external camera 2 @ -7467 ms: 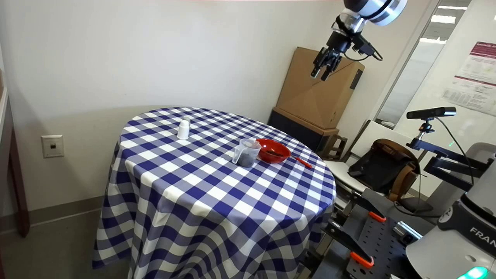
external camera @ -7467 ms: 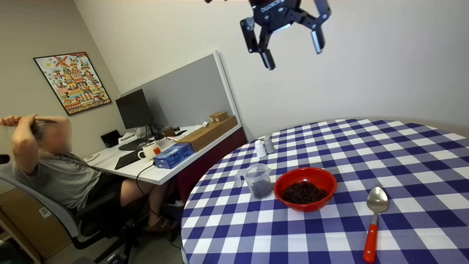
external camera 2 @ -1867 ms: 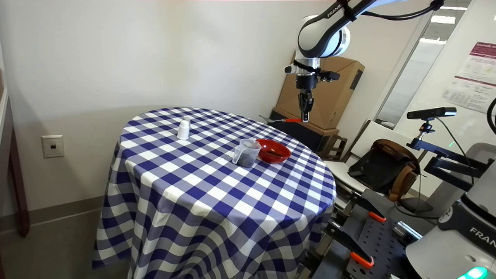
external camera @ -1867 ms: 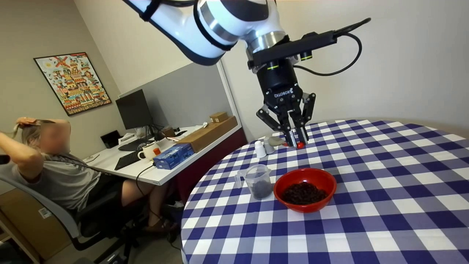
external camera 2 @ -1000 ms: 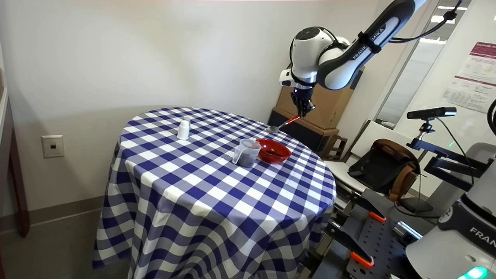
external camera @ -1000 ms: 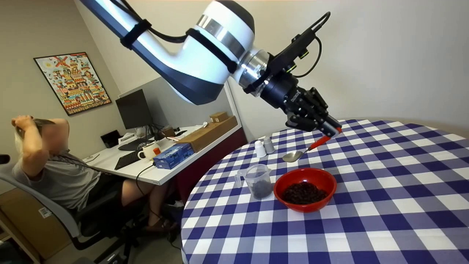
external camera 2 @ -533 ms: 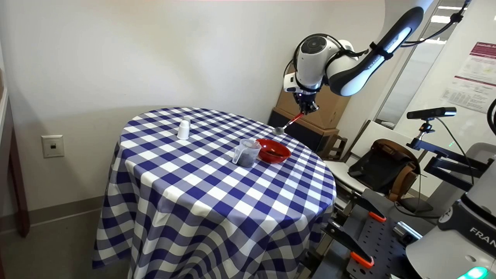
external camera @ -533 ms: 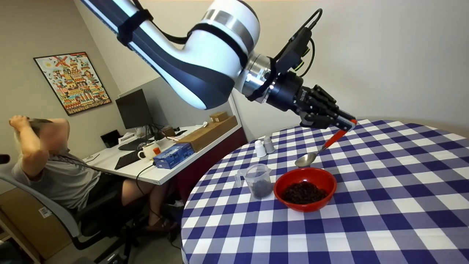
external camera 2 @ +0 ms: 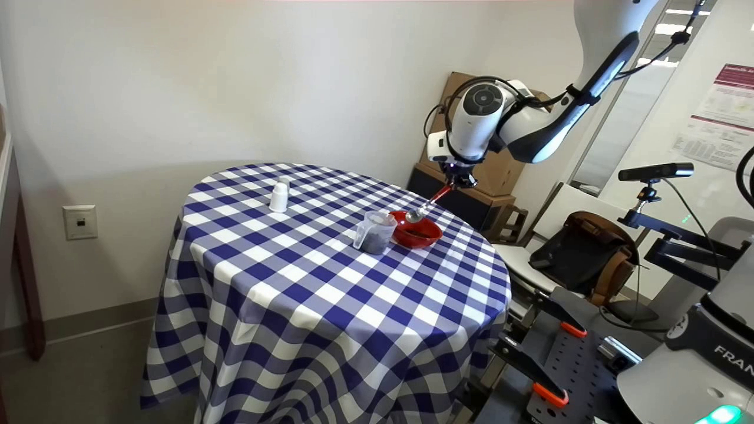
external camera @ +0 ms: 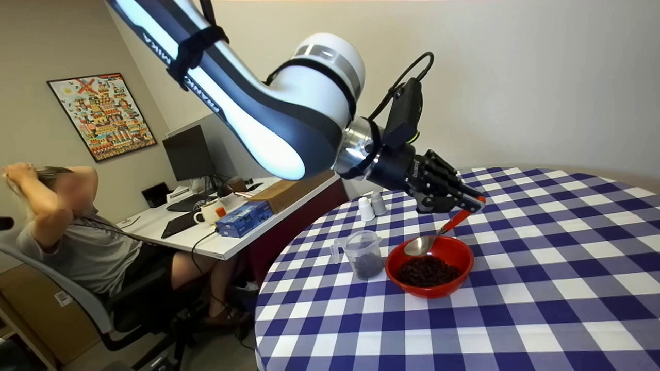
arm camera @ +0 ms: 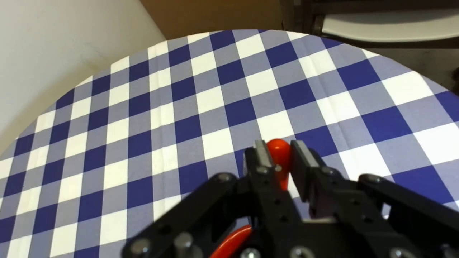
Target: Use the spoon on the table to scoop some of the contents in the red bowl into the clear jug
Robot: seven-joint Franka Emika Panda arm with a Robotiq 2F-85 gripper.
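My gripper (external camera: 476, 203) is shut on the red-orange handle (arm camera: 279, 156) of the spoon, whose end shows between the fingertips in the wrist view. The handle slants down to the spoon's silver bowl (external camera: 419, 246), which overlaps the inside of the red bowl (external camera: 431, 292) close to its rim. Dark brownish-red contents (external camera: 428, 273) lie below the spoon; I see no contact between them. Beside the red bowl stands the clear jug (external camera 2: 375, 231), upright, with something dark grey in its lower part. In the wrist view only a red arc of the bowl (arm camera: 233, 240) shows; the jug is out of view.
A white shaker (external camera: 366, 209) and a grey shaker (external camera: 378, 204) stand beyond the jug on the checkered table (external camera: 541, 319). A desk (external camera: 227, 247) with boxes and a seated person are at one side. Cardboard boxes (external camera 2: 500, 168) stand beyond the table.
Seconds ago the spoon lay on the table and the gripper was open; now it is held. Over the last half second gripper and spoon have come down toward the red bowl.
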